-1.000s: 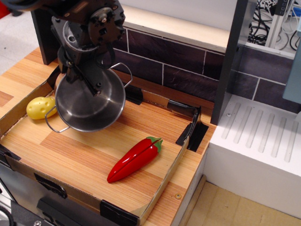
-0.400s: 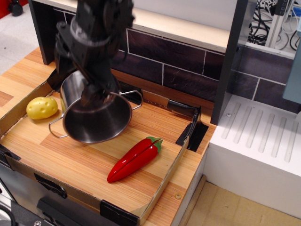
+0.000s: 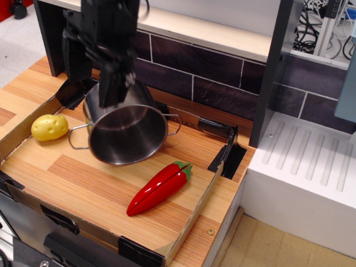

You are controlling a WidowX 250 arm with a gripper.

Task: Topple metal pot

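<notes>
metal pot [image 3: 127,133] tipped on its side, end effector [image 3: 111,83] above, grip state unclear

The black robot gripper [image 3: 114,83] is smeared by motion blur, so I can't make out whether its jaws are apart or closed, or whether they touch the shiny stainless-steel cylindrical pot [image 3: 127,133]. The arm above it runs off the frame at 12 o'clock. The gripper covers the pot's back wall at about 11 o'clock, and the pot's base is out of sight behind its own body. Where the pot meets the wooden tray floor [image 3: 100,189] is lost in shadow. The tray's cardboard wall [image 3: 22,125] is cut by the frame edge at 9 o'clock. At 1 o'clock, the tangle of cables [image 3: 311,25] is too small to sort out.
</notes>
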